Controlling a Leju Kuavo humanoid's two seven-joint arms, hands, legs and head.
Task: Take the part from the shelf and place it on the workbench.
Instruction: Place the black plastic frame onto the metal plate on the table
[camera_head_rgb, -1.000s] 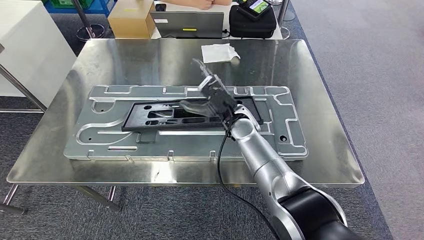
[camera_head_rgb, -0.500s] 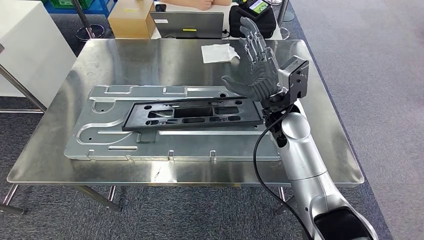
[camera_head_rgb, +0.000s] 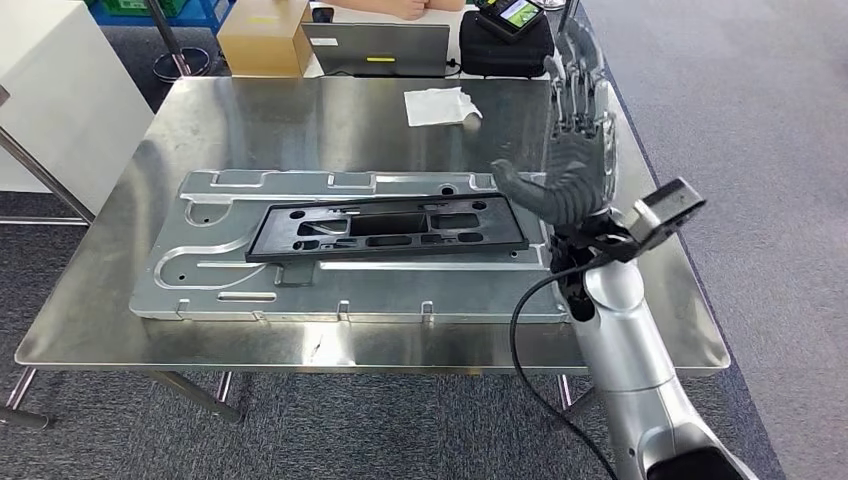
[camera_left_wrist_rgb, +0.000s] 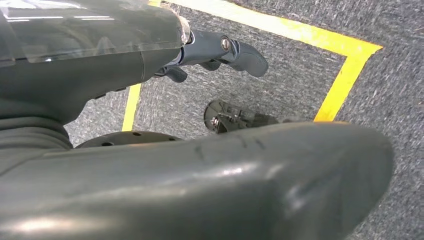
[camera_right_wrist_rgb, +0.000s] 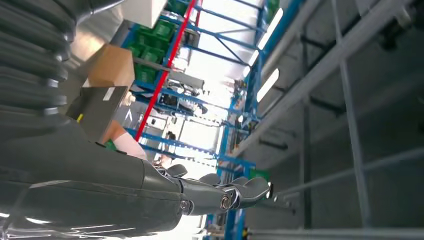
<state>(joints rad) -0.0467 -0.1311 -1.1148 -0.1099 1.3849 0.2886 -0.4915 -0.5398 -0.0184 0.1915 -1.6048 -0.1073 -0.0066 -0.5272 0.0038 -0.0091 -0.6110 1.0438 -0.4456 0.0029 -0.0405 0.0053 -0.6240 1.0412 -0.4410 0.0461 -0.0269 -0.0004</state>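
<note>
On laptop: yellow label, unreadable.

Left hand hanging empty, dark fingers loosely extended, above grey carpet, yellow floor tape

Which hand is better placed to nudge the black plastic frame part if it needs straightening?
The right hand, probably. It is raised, open, above the steel workbench just beside the black plastic frame part's near end. The left hand hangs down over grey carpet.
</note>
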